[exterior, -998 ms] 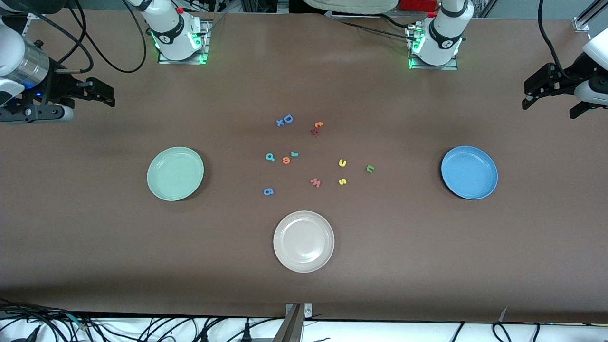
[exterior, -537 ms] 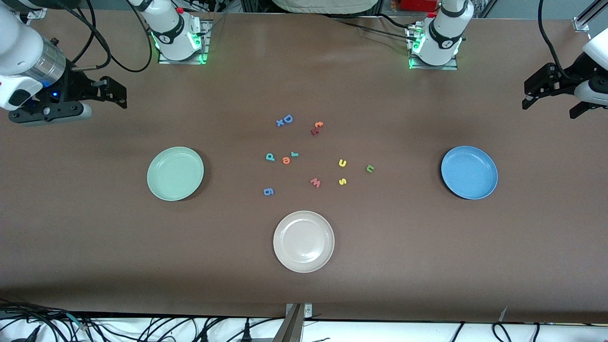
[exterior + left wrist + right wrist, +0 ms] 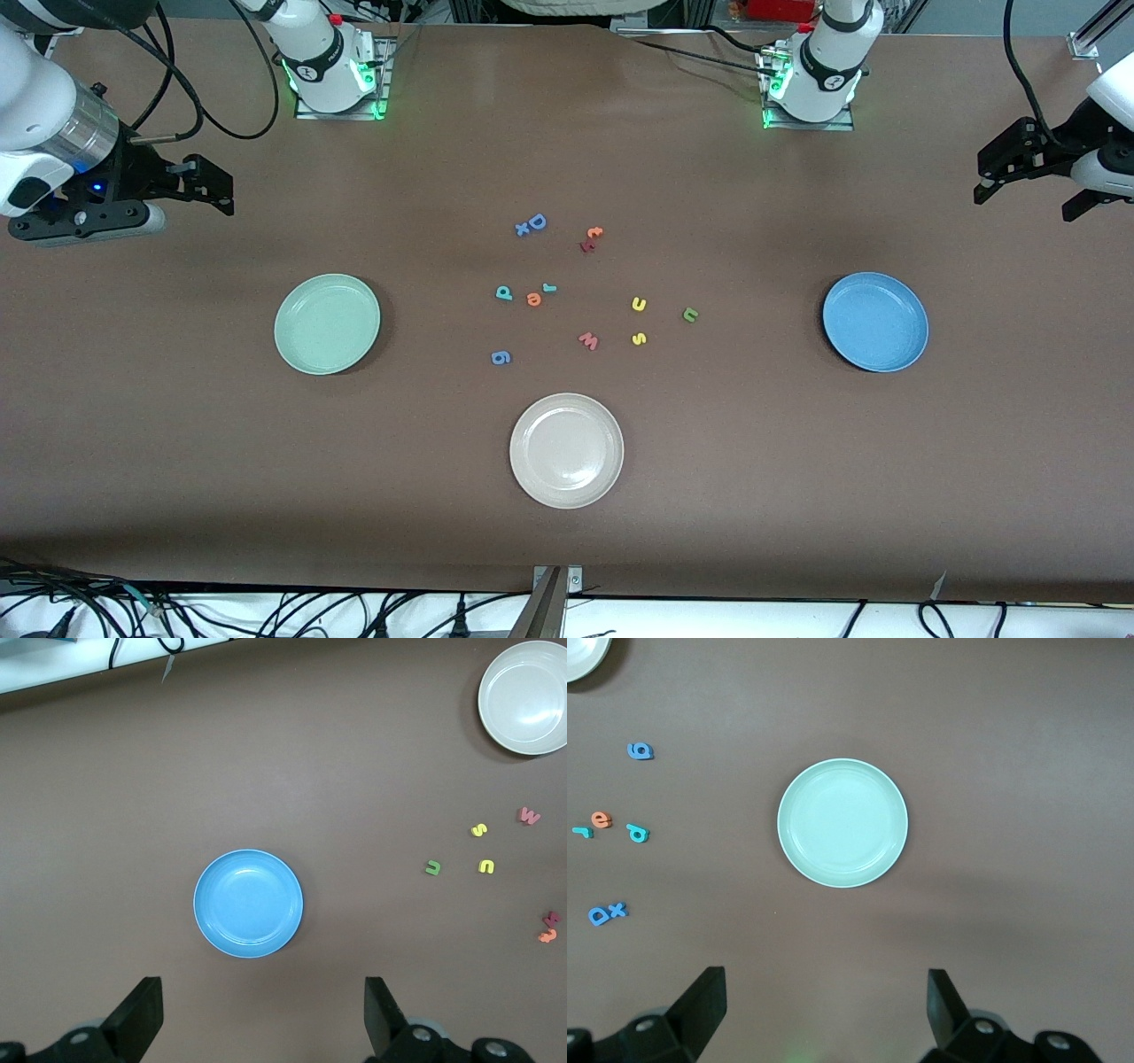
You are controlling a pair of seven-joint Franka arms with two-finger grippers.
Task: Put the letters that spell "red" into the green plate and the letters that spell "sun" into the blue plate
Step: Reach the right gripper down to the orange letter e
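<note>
Front view: tiny foam letters [image 3: 532, 299] lie between mint green plate [image 3: 327, 323] and blue plate [image 3: 875, 322]; both grippers' fingers wide.

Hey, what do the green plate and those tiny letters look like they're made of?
The green plate looks like matte plastic or melamine, perhaps wheat-straw composite: even pale color, soft sheen on a shallow rim. The small letters, like the orange e and yellow s, look like foam: flat, thick-cut, dull and saturated. Neither is certain from appearance alone.
</note>
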